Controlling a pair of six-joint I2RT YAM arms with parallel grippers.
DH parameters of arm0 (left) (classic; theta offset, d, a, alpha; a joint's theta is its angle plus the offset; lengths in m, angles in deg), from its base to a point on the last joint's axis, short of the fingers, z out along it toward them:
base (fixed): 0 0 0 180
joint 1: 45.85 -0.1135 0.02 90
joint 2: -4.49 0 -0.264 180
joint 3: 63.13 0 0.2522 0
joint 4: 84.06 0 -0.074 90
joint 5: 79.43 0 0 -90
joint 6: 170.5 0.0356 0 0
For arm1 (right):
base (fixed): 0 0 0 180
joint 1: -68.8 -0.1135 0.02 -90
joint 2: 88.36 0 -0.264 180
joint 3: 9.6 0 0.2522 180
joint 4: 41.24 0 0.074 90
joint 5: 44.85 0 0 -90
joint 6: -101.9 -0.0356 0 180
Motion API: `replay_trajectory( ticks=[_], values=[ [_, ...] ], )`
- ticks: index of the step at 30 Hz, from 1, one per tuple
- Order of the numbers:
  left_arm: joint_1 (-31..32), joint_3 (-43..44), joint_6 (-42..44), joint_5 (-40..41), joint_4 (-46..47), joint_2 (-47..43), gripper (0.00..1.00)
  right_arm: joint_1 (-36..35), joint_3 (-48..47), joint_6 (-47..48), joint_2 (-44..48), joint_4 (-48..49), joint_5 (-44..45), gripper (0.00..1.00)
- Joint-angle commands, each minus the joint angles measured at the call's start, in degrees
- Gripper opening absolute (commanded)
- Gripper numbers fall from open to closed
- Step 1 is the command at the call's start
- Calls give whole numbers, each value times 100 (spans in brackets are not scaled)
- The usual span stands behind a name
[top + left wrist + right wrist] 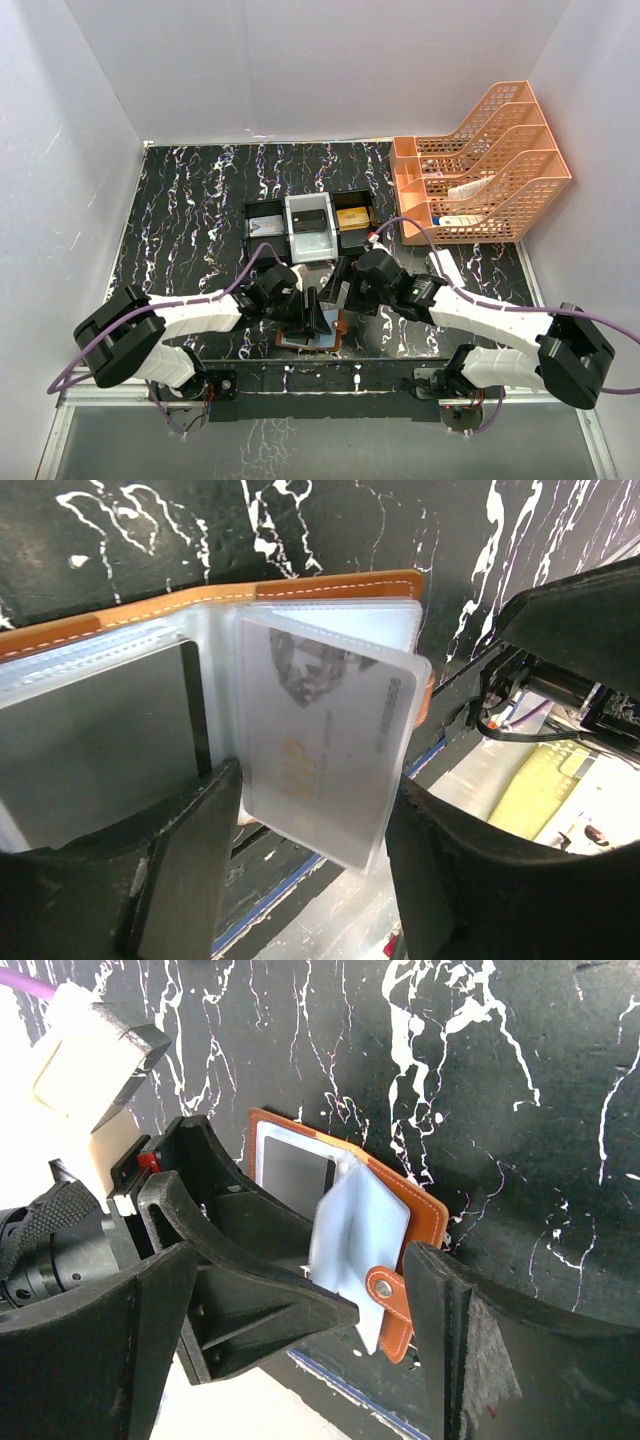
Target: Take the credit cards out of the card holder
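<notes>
The brown card holder [318, 342] lies spread open at the table's front edge, between my two grippers. In the left wrist view its brown edge [300, 588] runs along the top. A pale grey-blue credit card [320, 730] sticks out of the right pocket at a slant. My left gripper [318, 780] is half open around the card's two side edges. A dark card [100, 740] sits in the left pocket. In the right wrist view the pale card [360, 1230] stands up off the holder [425, 1210]. My right gripper [305, 1260] is open around it, next to the clasp tab [388, 1300].
A black-and-white compartment tray [310, 225] stands behind the holder, with a gold block [352, 217] in its right cell. An orange file rack [490, 170] fills the back right. The table's front edge with a blue line [350, 1390] is just below the holder. White walls enclose the table.
</notes>
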Motion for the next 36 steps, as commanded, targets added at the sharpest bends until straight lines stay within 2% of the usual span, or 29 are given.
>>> replay_trajectory(
  ticks=[1,7,19,28,36],
  values=[
    [268,470,151,116,85,-131,60,44,189,-222,248,328,24,81],
    [336,571,262,196,-120,-419,65,46,354,-347,339,619,-231,72],
    [340,278,309,960,-1019,-1719,66,49,383,-243,-153,1387,-1154,42],
    [337,20,131,1329,-1245,-2172,66,47,655,-233,-675,1114,-1257,39],
    [330,206,291,1084,-999,-1620,66,52,1444,-369,-321,1006,-808,38]
  ],
)
